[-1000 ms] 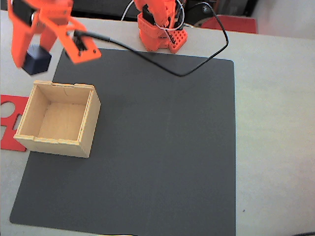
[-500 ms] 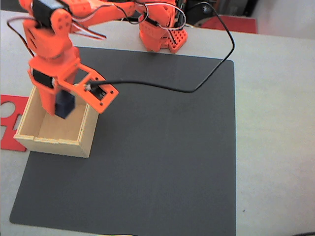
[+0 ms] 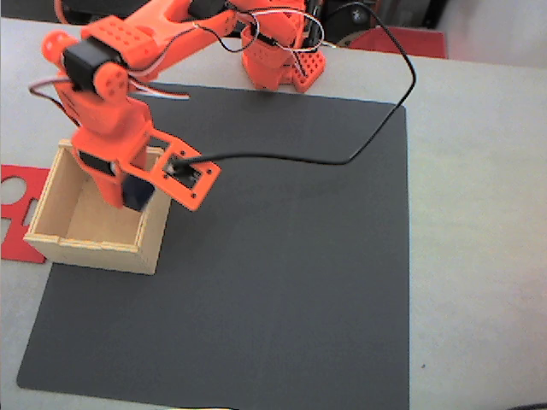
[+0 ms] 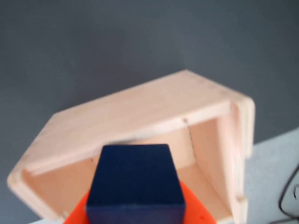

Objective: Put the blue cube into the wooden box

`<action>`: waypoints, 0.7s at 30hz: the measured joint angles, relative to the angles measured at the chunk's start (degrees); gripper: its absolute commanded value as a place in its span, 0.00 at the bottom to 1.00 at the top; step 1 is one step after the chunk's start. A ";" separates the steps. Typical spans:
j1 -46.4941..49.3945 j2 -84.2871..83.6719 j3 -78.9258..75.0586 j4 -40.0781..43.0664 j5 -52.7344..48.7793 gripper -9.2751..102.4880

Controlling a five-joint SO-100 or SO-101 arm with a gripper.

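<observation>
Nearest the wrist camera, the blue cube [image 4: 135, 179], filling the lower middle of the wrist view, pinched in the gripper [image 4: 138, 210], whose orange fingers [image 4: 198, 212] peek out beneath and beside it, closed on the cube's sides. Just beyond, the wooden box [image 4: 140, 107], open top toward the lens, pale inner floor and thin plywood walls in view past the cube. Carried over the opening, apparently, though a release could drop it on the right-hand wall. From the fixed view, the same pairing: gripper [image 3: 132, 195] lowered over the right half of the box [image 3: 64, 231], cube [image 3: 137, 190] dark between the fingers, close to the right-hand wall; whether clear of that wall, hard to tell. Not yet let go, so the placing step judged nearly done but unfinished. Under the box, a dark grey mat [image 3: 282, 282] on a pale table [image 3: 479, 213]. Left of the box, a flat red piece [image 3: 13, 218]. Farther back, the arm's orange base [image 3: 278, 55], with a black cable [image 3: 376, 128] looping across the mat to the wrist.
</observation>
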 measured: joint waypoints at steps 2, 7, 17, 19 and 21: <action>1.05 2.29 0.00 0.00 -0.09 0.08; 2.90 6.86 0.00 0.18 -1.41 0.08; 10.99 8.35 0.00 0.18 -2.20 0.08; 12.66 8.09 0.00 0.09 -2.55 0.08; 13.18 7.29 0.00 -0.18 -2.90 0.08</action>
